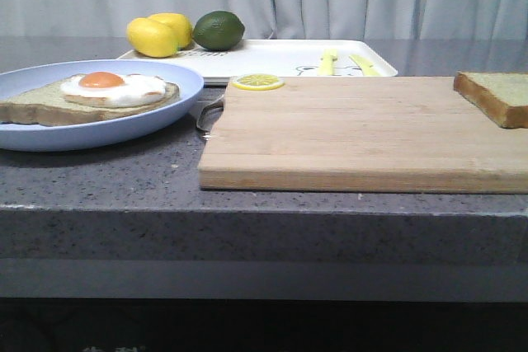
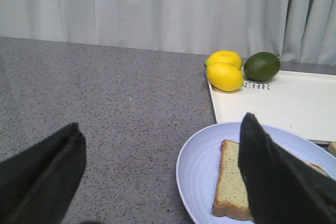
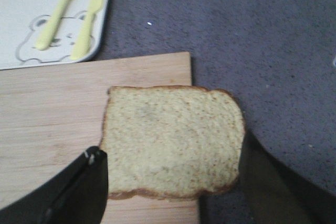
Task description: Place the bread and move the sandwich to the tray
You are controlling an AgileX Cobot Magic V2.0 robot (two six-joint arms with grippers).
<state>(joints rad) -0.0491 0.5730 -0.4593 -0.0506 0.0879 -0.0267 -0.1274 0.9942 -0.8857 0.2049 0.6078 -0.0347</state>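
The bread (image 1: 495, 92) lies flat at the far right end of the wooden cutting board (image 1: 346, 129). In the right wrist view my right gripper (image 3: 170, 148) is open, one dark finger on each side of the bread (image 3: 173, 129). The sandwich (image 1: 99, 92), a brown-crusted slice topped with a fried egg, rests on the round light-blue plate (image 1: 169, 113) at the left. My left gripper (image 2: 160, 124) is open wide over the grey counter, and the plate (image 2: 199, 171) lies beside its right finger. The white tray (image 1: 280, 55) sits at the back. Neither gripper shows in the front view.
Two lemons (image 1: 157, 35) and a lime (image 1: 219, 29) sit at the tray's left end, and a pale yellow fork (image 3: 55, 17) and knife (image 3: 86, 22) lie on its right part. A lemon slice (image 1: 257, 82) rests on the board's back left corner. A metal utensil (image 1: 210, 111) lies between plate and board.
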